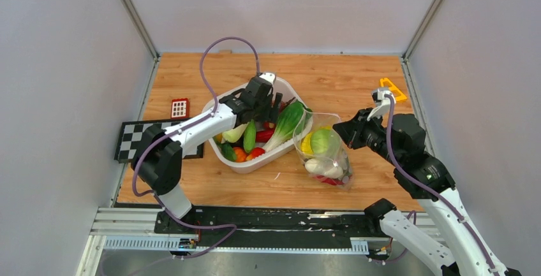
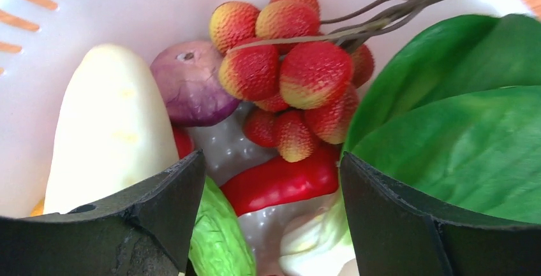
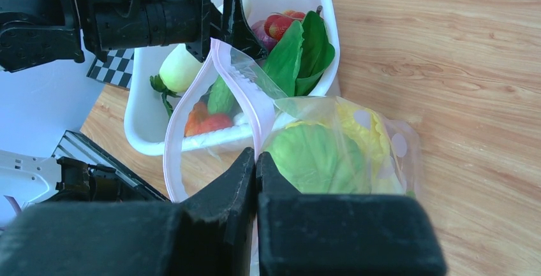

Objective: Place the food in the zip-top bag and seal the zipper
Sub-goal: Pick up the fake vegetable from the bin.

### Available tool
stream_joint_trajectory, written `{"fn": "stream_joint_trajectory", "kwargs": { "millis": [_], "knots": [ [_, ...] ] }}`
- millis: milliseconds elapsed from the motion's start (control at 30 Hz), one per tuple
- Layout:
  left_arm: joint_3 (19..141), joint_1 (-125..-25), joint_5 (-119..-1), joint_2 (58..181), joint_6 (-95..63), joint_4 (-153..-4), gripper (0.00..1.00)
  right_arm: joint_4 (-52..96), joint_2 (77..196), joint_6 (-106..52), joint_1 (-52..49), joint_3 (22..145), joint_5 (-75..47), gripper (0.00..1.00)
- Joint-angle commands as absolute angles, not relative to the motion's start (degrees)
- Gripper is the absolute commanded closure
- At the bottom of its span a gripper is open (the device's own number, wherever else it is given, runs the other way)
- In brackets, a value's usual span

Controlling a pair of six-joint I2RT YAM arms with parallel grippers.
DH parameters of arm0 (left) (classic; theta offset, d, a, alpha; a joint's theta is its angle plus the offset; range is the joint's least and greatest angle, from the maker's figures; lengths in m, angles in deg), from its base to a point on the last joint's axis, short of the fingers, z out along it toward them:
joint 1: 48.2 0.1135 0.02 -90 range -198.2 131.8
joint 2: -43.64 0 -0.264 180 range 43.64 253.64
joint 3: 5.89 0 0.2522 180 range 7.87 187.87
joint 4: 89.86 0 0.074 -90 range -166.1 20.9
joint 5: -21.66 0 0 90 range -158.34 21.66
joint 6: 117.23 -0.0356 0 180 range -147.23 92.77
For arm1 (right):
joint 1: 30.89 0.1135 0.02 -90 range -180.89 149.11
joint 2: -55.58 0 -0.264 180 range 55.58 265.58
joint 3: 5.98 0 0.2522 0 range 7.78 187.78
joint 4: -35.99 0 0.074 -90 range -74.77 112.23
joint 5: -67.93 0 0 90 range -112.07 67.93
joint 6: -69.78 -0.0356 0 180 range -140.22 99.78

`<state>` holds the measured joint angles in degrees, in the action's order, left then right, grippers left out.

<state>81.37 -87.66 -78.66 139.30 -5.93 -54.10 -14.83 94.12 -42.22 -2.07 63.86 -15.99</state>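
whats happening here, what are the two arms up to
The right gripper is shut on the pale pink zipper strip of the clear spotted plastic bag, holding its mouth up beside the white plastic tub. A green cabbage already sits inside. The left gripper hangs open in the tub over a cluster of red bumpy toy fruit, nothing held.

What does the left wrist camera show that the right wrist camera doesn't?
Only the left wrist view: a close look at a berry bunch, its brown stem and a red pepper beneath it.
Only the right wrist view: the spotted bag with a green cabbage inside, its pink zipper edge pinched by the shut right gripper, and the wooden table.
Both: the white tub, the big green leaves, the pale white vegetable and the open left gripper.
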Motion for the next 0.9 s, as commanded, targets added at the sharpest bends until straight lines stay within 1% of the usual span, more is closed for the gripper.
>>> {"fn": "stream_joint_trajectory", "kwargs": {
  "millis": [0, 133, 233, 333, 467, 733, 867],
  "knots": [
    [78.3, -87.1, -79.7, 136.6, -6.0, -54.1, 0.17, -11.7, 93.5, -42.5, -1.9, 63.6, -16.2, 0.97],
    [72.6, -87.1, -82.7, 133.7, -3.9, -55.7, 0.16, -10.7, 94.2, -42.5, -1.8, 63.3, -15.5, 0.96],
    [71.2, -87.1, -87.3, 133.5, -3.1, -54.2, 0.16, -10.5, 95.0, -42.5, -1.9, 63.5, -14.7, 0.96],
    [70.7, -87.1, -89.6, 133.7, -2.8, -53.4, 0.16, -10.1, 95.1, -42.8, -1.8, 63.3, -14.4, 0.96],
    [69.9, -87.4, -89.2, 132.3, -2.8, -53.6, 0.16, -10.0, 94.8, -43.0, -1.8, 63.0, -14.6, 0.96],
    [66.5, -88.8, -91.1, 124.7, -1.9, -52.9, 0.13, -9.5, 95.4, -43.3, -1.8, 63.0, -14.3, 0.96],
    [64.0, -88.8, -91.8, 124.1, -0.6, -53.1, 0.11, -8.9, 95.7, -43.6, -1.9, 62.7, -13.6, 0.96]
  ]
}}
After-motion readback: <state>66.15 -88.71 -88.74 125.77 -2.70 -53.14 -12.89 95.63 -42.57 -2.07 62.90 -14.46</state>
